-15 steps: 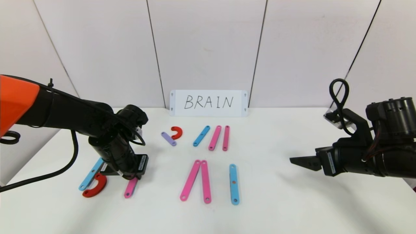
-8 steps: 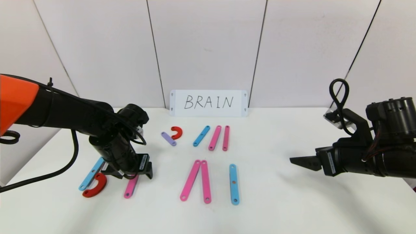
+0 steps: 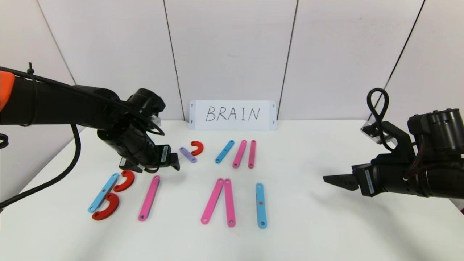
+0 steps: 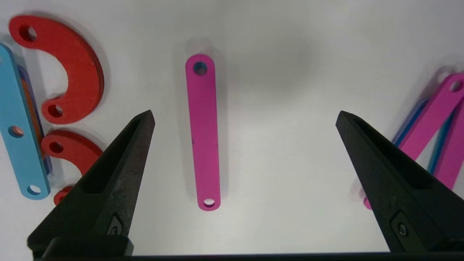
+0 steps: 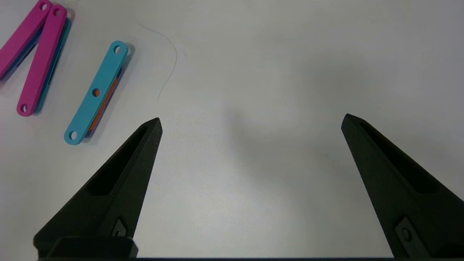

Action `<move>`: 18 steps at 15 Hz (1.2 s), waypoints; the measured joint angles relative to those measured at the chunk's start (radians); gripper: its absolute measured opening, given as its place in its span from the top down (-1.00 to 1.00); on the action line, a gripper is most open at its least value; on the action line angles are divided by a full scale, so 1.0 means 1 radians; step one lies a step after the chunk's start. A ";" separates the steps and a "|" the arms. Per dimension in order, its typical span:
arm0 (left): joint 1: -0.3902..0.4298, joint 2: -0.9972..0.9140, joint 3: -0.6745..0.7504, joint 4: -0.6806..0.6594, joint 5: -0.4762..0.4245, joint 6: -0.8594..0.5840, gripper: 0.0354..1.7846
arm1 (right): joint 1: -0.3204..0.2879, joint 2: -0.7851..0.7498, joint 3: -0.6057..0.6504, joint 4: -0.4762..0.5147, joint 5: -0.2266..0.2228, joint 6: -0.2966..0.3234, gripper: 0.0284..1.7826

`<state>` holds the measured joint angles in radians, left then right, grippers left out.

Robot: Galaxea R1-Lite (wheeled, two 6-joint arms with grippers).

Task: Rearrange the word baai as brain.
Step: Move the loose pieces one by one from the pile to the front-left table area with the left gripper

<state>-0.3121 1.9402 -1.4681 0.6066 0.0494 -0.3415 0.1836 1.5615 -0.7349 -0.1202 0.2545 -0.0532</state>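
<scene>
Hovering above the white table (image 3: 326,232), the left gripper (image 3: 159,167) hangs with its jaws spread wide and nothing between them; in the left wrist view (image 4: 244,119) the long pink strip (image 4: 203,132) lies flat on the table below the gap, touching neither finger. In the head view that pink strip (image 3: 149,198) lies just right of the blue strip (image 3: 103,192) and the two red curves (image 3: 124,181) (image 3: 106,207) that form a B at the left. Further right lie a pair of pink strips (image 3: 219,201) meeting at the top like an A without its bar, then a lone blue strip (image 3: 261,205). Behind them lie a short lilac strip (image 3: 188,154), seemingly touching a small red curve (image 3: 197,147), then a blue strip (image 3: 224,151) and two pink ones (image 3: 245,153). The white card (image 3: 232,115) lettered BRAIN stands at the table's back edge. The right gripper (image 3: 333,180) is parked at the right, held above the table, jaws apart and empty (image 5: 250,121).
</scene>
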 joint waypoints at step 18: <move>-0.123 0.430 -0.519 -0.153 0.271 -0.007 -0.96 | 0.000 0.001 0.008 -0.009 0.000 0.000 -0.94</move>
<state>-0.4349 2.3698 -1.9872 0.4540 0.3202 -0.3483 0.1840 1.5630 -0.7268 -0.1294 0.2545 -0.0532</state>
